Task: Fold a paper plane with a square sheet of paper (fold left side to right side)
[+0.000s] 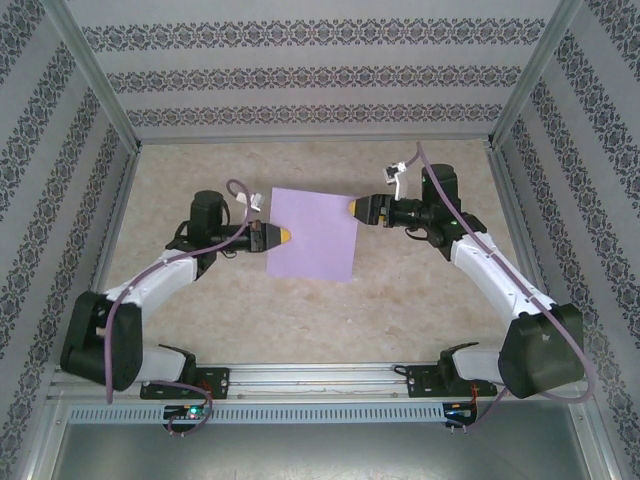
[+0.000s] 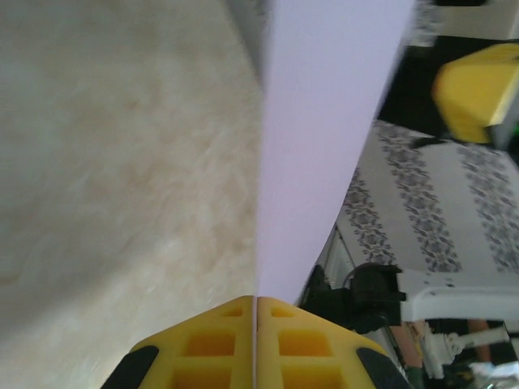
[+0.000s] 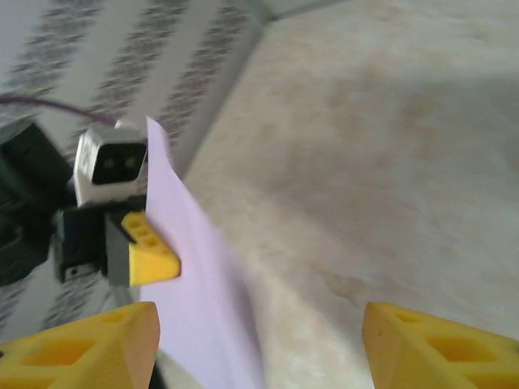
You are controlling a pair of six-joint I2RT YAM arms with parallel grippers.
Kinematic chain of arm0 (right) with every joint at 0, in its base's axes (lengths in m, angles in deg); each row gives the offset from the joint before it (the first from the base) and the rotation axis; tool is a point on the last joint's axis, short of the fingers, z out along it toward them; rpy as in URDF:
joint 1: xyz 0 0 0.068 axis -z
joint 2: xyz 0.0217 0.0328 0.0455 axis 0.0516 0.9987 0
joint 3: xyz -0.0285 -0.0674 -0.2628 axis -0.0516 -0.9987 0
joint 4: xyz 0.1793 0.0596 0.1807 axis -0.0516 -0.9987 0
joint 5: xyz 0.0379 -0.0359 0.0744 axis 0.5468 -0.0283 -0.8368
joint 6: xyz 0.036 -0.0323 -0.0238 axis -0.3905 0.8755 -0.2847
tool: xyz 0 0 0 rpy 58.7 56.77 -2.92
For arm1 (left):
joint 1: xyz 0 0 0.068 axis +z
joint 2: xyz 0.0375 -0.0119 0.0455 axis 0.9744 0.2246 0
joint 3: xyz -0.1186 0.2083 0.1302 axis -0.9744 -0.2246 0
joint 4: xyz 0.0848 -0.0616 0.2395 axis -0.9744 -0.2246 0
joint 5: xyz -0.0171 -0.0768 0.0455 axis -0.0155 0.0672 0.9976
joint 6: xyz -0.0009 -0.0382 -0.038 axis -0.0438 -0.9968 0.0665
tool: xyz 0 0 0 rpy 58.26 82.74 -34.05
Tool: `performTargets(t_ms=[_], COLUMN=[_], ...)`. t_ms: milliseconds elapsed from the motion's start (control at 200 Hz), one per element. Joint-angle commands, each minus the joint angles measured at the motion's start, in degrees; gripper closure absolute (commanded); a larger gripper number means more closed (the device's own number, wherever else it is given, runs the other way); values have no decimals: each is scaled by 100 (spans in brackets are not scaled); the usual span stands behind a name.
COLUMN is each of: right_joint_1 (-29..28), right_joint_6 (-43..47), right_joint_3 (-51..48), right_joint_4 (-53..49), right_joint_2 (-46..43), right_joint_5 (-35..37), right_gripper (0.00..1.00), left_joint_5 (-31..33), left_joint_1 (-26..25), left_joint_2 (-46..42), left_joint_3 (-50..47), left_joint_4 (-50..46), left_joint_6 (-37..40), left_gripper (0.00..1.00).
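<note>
The square sheet of paper (image 1: 313,233) is plain lavender and unfolded, and it is held up over the middle of the table. A paper plane is out of view. My left gripper (image 1: 287,236) is shut on the sheet's left edge. In the left wrist view its yellow fingers (image 2: 211,344) pinch the paper (image 2: 324,121), which runs away edge-on. My right gripper (image 1: 352,209) is at the sheet's right edge and stands open. In the right wrist view its gripper (image 3: 259,340) has fingertips (image 3: 89,348) spread wide, with the paper (image 3: 195,284) loose near the left one.
The table (image 1: 420,300) is beige and marbled. Patterned walls with metal frame posts (image 1: 505,110) close in the left, back and right sides. Both arm bases are bolted to the rail (image 1: 320,380) at the near edge.
</note>
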Motion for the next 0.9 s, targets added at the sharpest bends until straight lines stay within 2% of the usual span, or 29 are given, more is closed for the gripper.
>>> performTargets(t_ms=[0,65,160,380,575,655,894], right_joint_1=[8,4,-10,-450,-991,-1127,-1263], right_joint_6=[27,-37,-200,-398,-648,-738,-790], right_joint_3=[-225,-323,-401,-252,100,211,326], right_joint_4=[-440,-478,-459,-377,-90,-7,-44], right_joint_2=[-41,24,199,1012,2114,2508,3209], right_joint_5=[1066,1307,1425,1517,1516,1564,1628], right_gripper=[32,33,40,65,92,100,100], left_joint_5=[584,825,1174,1683,1725,1686,1643], left_joint_1=[-159,-217,-244,-259,-255,-254,-257], left_joint_2=[469,809,1250,1653,1767,1813,1860], left_joint_3=[-285,-366,-435,-197,-36,37,240], left_joint_4=[235,243,231,-558,-922,-1000,-1286], left_joint_6=[-544,-675,-860,-485,-220,-143,62], left_gripper=[100,100,100,100,98,97,94])
